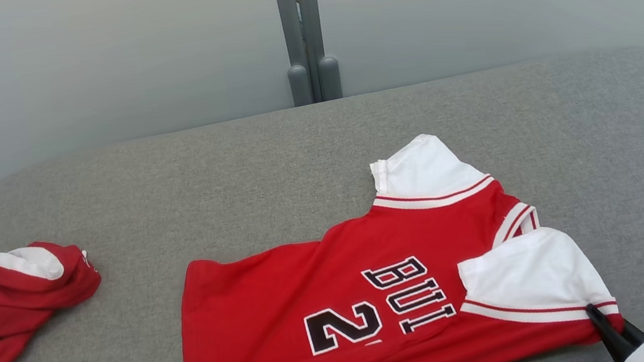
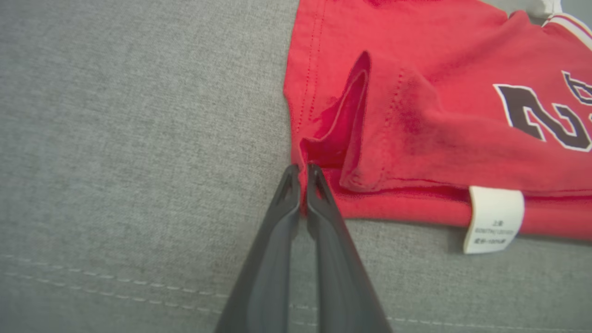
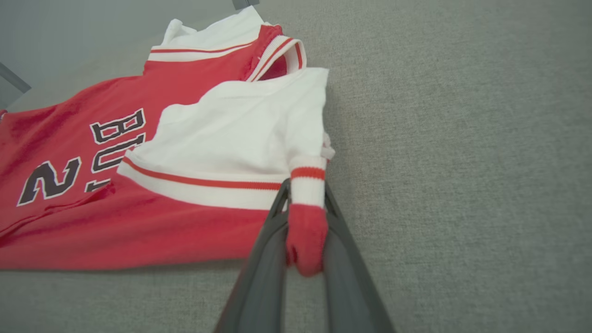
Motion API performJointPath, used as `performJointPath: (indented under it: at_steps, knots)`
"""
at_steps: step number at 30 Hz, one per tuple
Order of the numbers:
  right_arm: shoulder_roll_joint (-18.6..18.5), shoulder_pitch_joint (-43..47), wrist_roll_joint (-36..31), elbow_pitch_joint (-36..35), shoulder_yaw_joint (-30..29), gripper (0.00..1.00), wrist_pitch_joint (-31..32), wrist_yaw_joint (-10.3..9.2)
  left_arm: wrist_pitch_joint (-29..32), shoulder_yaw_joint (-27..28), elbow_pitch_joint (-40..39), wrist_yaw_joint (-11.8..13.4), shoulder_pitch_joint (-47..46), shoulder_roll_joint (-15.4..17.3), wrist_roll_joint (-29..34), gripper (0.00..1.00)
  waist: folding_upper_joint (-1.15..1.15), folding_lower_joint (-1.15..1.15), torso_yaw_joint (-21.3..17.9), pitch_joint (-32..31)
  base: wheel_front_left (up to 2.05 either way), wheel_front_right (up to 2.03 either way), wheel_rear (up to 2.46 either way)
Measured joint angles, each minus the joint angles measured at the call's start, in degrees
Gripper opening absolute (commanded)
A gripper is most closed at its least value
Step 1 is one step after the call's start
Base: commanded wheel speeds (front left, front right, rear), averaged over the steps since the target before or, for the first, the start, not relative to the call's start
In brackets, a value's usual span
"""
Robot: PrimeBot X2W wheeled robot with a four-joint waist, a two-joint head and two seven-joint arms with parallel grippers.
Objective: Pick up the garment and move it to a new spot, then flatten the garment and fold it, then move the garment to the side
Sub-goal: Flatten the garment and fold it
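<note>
The garment [image 1: 325, 289] is a red jersey with white sleeves and black lettering, lying mostly flat on the grey padded table [image 1: 293, 160]. In the left wrist view my left gripper [image 2: 298, 173] is shut on the garment [image 2: 439, 115] at its hem corner, with a sliver of red cloth pinched between the fingers. My right gripper [image 3: 305, 187] is shut on a bunched red-and-white edge of the garment [image 3: 138, 222] at the near shoulder. In the head view the right gripper [image 1: 594, 316] meets the cloth at the lower right.
A second red and white garment [image 1: 8, 304] lies crumpled at the table's left edge. A grey post [image 1: 306, 30] stands behind the table's far edge. A white care label [image 2: 492, 219] hangs from the jersey's near side seam. Bare table surface lies to the far right.
</note>
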Motion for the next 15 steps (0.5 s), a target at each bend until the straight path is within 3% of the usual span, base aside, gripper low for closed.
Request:
performJointPath:
  at_steps: [4, 5, 6, 7, 8, 9, 10, 15]
  knots:
    - [0.0, 0.8, 1.1, 0.4, 0.8, 0.00, 0.0, 0.00, -0.1, 0.5, 1.7, 0.0, -0.1, -0.1, 0.5, 0.00, 0.00, 0.00, 1.0, -0.2, 0.00, 0.00, 0.00]
    - [0.0, 0.8, 1.5, 0.8, 0.5, 0.25, 0.0, 0.01, -0.1, 0.4, 1.8, 0.0, -0.1, -0.1, 0.6, 0.00, 0.00, 0.00, 1.1, 0.0, 0.00, 0.00, 0.00]
    - [0.0, 0.7, 1.6, 1.5, 0.3, 1.00, 0.0, 0.01, -0.1, 0.2, 1.7, 0.0, -0.2, 0.0, 0.6, 0.00, 0.00, 0.00, 1.2, 0.1, 0.00, 0.00, 0.00]
    - [0.0, 0.7, 1.5, 1.9, 0.2, 1.00, 0.0, -0.01, -0.1, -0.2, 1.5, 0.0, -0.3, 0.0, 0.8, 0.16, 0.00, 0.00, 1.3, 0.3, 0.00, 0.00, 0.00]
    - [-0.1, 0.6, 1.4, 1.9, -0.7, 1.00, 0.0, -0.03, -0.1, -0.6, 1.2, 0.0, -0.5, 0.1, 0.9, 0.47, 0.00, 0.00, 1.3, 0.4, 0.00, 0.00, 0.00]
    - [-0.2, 0.3, 0.9, 1.8, -1.7, 1.00, 0.0, -0.04, -0.1, -0.9, 0.7, 0.0, -0.5, 0.2, 0.9, 0.95, 0.00, 0.00, 1.3, 0.6, 0.00, 0.00, 0.00]
    - [-0.3, -0.1, 0.3, 1.5, -3.0, 1.00, 0.0, -0.04, 0.0, -1.3, 0.2, 0.2, -0.5, 0.3, 1.0, 1.00, 0.00, 0.00, 1.3, 0.8, 0.00, 0.00, 0.00]
    - [0.2, -0.7, -3.5, -0.1, -7.9, 1.00, 0.0, -0.04, 0.0, -2.1, -2.4, 0.6, -1.4, 0.3, 1.2, 1.00, 0.00, 0.00, 1.2, 1.4, 0.00, 0.00, 0.00]
